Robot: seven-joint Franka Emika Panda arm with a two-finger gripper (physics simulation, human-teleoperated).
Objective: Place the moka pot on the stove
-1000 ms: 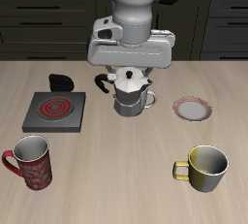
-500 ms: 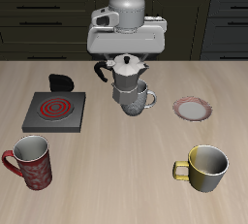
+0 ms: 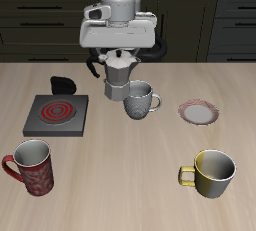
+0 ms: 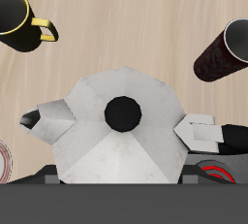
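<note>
The silver faceted moka pot (image 3: pixel 120 75) hangs in the air above the table, and my gripper (image 3: pixel 118 53) is shut on it from above. It is over the gap between the stove (image 3: pixel 57 115) and a grey patterned mug (image 3: pixel 140 100). The stove is a flat dark square with a red spiral coil, and a black knob piece (image 3: pixel 63 83) sits just behind it. In the wrist view the pot's lid and black knob (image 4: pixel 124 112) fill the middle, with a fingertip (image 4: pixel 199 131) on either side. A sliver of the red coil (image 4: pixel 218 175) shows beyond the pot.
A round pinkish-rimmed plate (image 3: pixel 198 112) lies beside the grey mug. A dark red mug (image 3: pixel 32 167) and a yellow metallic mug (image 3: pixel 213 173) stand near the table's front edge; the wrist view also shows the yellow mug (image 4: pixel 19 19) and the red mug (image 4: pixel 228 48).
My gripper has lifted the moka pot off the table and carried it sideways toward the stove. The grey mug, earlier hidden behind the pot, now stands uncovered.
</note>
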